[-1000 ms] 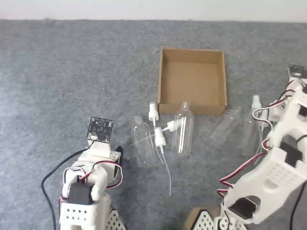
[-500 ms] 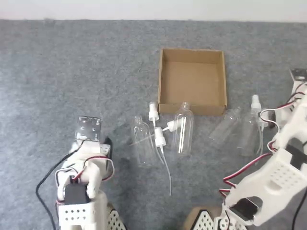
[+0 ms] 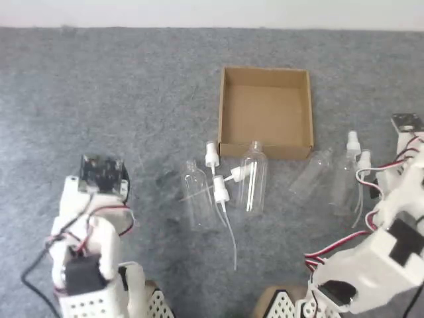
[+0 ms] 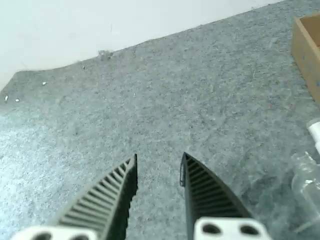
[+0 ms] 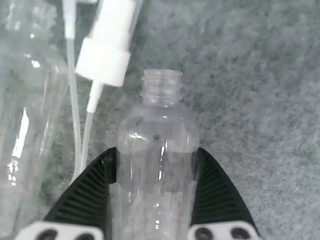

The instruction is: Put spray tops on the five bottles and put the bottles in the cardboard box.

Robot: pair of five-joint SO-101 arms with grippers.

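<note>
At four o'clock of the cardboard box (image 3: pixel 265 151), the right gripper (image 5: pixel 155 154) clamps a capless bottle (image 5: pixel 159 127), best held firm for capping; the left gripper (image 4: pixel 159 159) gapes empty.

Left arm (image 3: pixel 86 245): I see it low at near left of high view, folded up over own base, wrist aimed away from me. Left gripper (image 4: pixel 159 160): jaws parted with clear gap, nothing between ribbed black fingers (image 4: pixel 112 192), tips angled forward and down.

Right arm (image 3: pixel 387 248): stretched from base at near right out along right edge, wrist tipped down. Right gripper (image 5: pixel 154 159): clamped around bottle (image 5: pixel 156 125), one black finger pressed against each side of body, bottle neck sticking out past tips.
</note>
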